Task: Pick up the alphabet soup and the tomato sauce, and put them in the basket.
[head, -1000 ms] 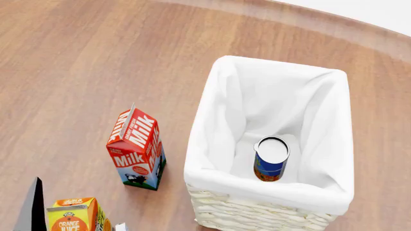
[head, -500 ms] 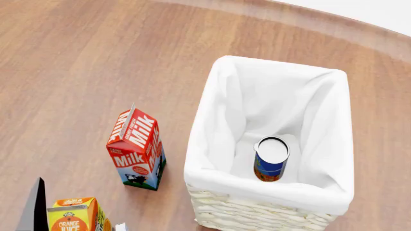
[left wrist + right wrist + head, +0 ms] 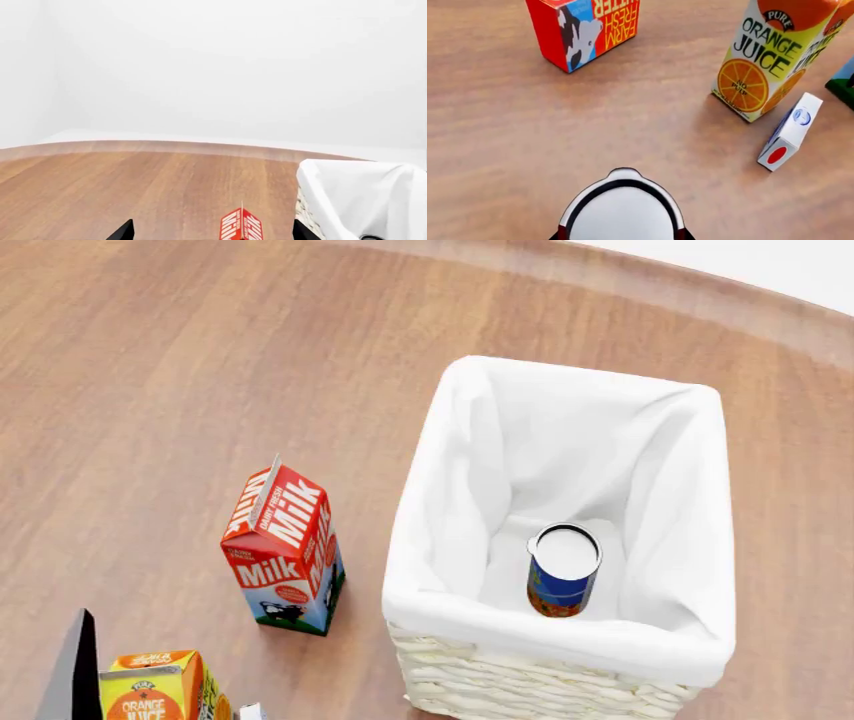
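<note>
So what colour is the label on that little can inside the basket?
Blue, with a yellow-orange picture low down on the small silver-topped can; the head view shows it best.

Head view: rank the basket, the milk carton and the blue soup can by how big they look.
1. basket, largest by far
2. milk carton
3. alphabet soup, smallest; it stands deep inside the basket, farther from the camera, which shrinks it somewhat.

A red milk carton [image 3: 283, 555] stands upright on the wooden table [image 3: 200, 370], away from the edges. Nearer the front edge stands an orange juice carton [image 3: 154, 688]. In the right wrist view, a small white box [image 3: 790, 131] with a red dot lies just beside the juice carton.
</note>
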Motion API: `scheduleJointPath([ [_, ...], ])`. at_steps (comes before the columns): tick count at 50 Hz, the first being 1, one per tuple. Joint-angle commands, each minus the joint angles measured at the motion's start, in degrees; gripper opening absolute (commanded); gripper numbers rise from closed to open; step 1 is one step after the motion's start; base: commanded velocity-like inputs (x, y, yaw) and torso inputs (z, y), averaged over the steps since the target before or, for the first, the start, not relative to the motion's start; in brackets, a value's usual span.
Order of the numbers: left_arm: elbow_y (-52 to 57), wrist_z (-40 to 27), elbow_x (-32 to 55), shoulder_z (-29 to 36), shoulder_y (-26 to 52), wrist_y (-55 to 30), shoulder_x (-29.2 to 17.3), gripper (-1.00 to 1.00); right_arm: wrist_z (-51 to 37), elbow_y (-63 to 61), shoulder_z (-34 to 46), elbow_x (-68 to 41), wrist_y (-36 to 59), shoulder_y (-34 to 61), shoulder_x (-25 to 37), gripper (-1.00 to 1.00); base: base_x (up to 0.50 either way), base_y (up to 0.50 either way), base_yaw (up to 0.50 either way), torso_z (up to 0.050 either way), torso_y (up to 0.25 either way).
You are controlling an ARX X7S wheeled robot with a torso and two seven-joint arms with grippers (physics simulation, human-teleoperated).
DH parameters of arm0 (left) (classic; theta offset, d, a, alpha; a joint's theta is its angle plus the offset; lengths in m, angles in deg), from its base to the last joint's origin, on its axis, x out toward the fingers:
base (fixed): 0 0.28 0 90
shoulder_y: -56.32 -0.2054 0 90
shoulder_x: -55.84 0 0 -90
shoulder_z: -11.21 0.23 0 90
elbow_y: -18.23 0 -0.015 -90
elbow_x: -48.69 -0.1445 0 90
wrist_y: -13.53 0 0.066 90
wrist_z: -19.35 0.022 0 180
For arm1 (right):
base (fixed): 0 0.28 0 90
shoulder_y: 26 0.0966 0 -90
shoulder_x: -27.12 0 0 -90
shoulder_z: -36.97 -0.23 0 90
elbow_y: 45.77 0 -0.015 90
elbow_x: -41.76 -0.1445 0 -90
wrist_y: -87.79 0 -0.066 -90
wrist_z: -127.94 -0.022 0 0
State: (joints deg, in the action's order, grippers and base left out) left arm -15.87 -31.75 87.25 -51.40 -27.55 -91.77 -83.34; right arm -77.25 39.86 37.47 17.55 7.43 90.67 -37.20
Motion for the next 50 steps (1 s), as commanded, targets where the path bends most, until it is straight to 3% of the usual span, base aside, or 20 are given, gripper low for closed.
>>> scheduleJointPath([
  [1,-1.9,2.7,-1.2,-0.6,0.1,3.7,1.4,1.00,-0.9,-4.4,-3.1,1.0,-0.7,-0.3,1.4,-1.00,0.00,0.00,0.00,0.000,0.000],
  [27,-2.2,2.7,-1.6,0.0,0.2,3.8,1.4,1.00,-10.0,-14.9,-7.9,0.2,-1.3,-2.0,11.2,-1.00,0.00,0.00,0.00,0.000,0.000],
  [50,-0.7,1.6,0.1,0.2,2.0,1.9,1.1,1.00,-21.4,-25.5,-13.2,0.1,-7.1,-7.1,24.0,-1.00,0.00,0.00,0.00,0.000,0.000],
])
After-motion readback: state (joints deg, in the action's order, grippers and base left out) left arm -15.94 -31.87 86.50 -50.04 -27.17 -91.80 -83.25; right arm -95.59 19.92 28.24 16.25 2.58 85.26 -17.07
